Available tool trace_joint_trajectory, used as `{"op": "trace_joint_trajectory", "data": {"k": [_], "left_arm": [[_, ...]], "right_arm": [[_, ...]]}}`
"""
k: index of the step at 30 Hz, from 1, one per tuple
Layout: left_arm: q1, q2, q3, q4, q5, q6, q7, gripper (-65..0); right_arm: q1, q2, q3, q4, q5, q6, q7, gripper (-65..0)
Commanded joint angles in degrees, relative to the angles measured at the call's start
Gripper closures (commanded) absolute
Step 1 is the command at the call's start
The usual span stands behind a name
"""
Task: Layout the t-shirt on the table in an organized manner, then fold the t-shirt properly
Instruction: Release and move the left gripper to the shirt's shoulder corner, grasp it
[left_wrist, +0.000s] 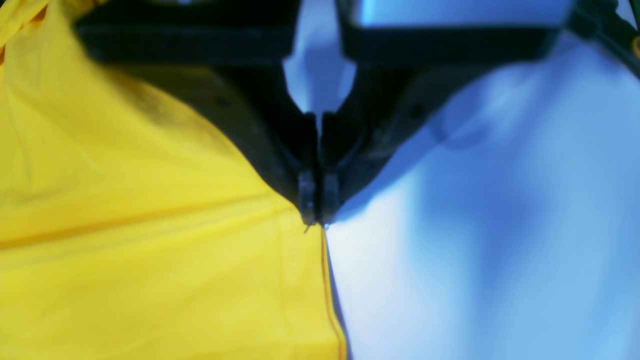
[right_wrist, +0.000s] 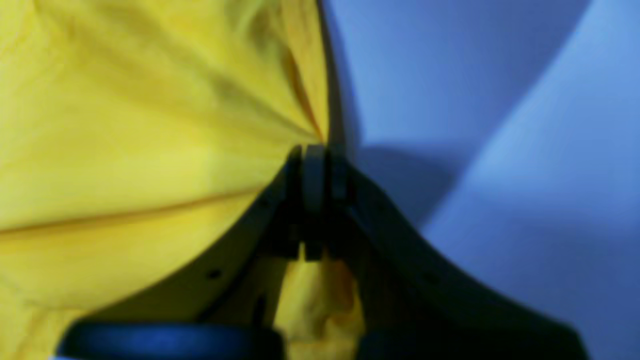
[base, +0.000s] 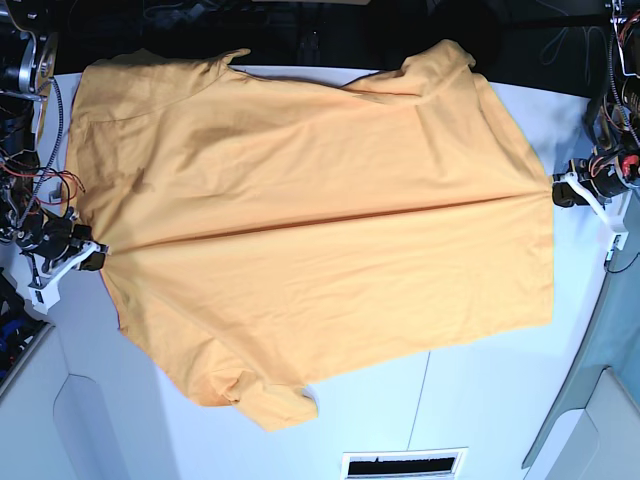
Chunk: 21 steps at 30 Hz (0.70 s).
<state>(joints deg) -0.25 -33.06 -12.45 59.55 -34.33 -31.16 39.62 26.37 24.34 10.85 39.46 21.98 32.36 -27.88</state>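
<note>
- The left gripper (left_wrist: 318, 220) has its black fingers (left_wrist: 306, 192) pressed together, tips pinching the side edge of the plain orange-yellow short-sleeved cotton t-shirt (left_wrist: 125, 200) right where the cloth meets the bare surface.
- The right gripper (right_wrist: 315, 150) is likewise closed, its dark fingertips (right_wrist: 314, 170) clamped on the t-shirt's edge; a bunch of yellow cloth shows between the fingers lower down, and folds fan out from the pinched spot.
- In the base view the left gripper (base: 560, 190) sits at that view's right edge of the t-shirt (base: 310, 230), and the right gripper (base: 92, 255) at its left edge, on opposite sides of the garment.
- A long crease runs across the cloth between the two gripped points, and the fabric looks drawn fairly taut along it.
- The t-shirt is spread wide over the large flat matte white table (base: 480, 400), covering most of it, one sleeve at the near edge and the upper part reaching the far edge.
- A thin dark seam line (base: 420, 400) crosses the table below the shirt.
</note>
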Motion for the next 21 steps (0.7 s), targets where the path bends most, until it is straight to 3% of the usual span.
{"op": "trace_joint_trajectory", "data": {"k": [1,2,6,8,10,12,17,20,21], "left_arm": [[-1.7,-0.9,1.0,0.5,1.1,0.0,0.0,0.0],[-2.7,-1.0,2.3,0.5,1.8,0.0,0.0,0.0],[-6.7,-1.7,7.0,0.5,2.1,0.1,0.2,0.0],[-8.2,-2.2,7.5,0.5,1.3,0.6,0.7,-1.3],[-9.4,-3.1,7.5,0.5,-1.3,0.7,2.3,-13.6],[-10.0,-4.7,7.5,0.5,-4.7,-0.2,4.5,-19.6],[-8.0,-9.0,7.5,5.3,-16.6,-8.0,8.2,-19.6],[-3.8,-10.8,7.5,11.7,-21.5,-8.8,10.4,-19.5],[-2.1,-11.0,7.5,13.9,-22.3,-8.8,11.1,-19.3]], "right_arm": [[1.6,1.4,0.2,0.8,2.1,0.0,1.3,0.0],[1.6,1.4,0.2,0.9,3.5,0.0,1.3,0.0],[1.6,1.4,0.2,1.7,6.1,0.0,1.0,-19.2],[1.5,1.4,0.2,2.9,6.1,0.0,0.0,-23.2],[1.5,1.4,0.2,5.0,6.1,0.0,-2.8,-23.2],[1.5,1.4,0.3,8.0,6.1,-0.2,-6.4,-23.2],[1.5,1.4,1.6,16.5,7.7,-0.7,-15.2,-23.2],[1.3,1.4,2.7,20.0,11.9,-0.7,-20.4,-22.2],[1.3,1.4,3.0,20.6,13.3,-0.7,-22.1,-18.7]]}}
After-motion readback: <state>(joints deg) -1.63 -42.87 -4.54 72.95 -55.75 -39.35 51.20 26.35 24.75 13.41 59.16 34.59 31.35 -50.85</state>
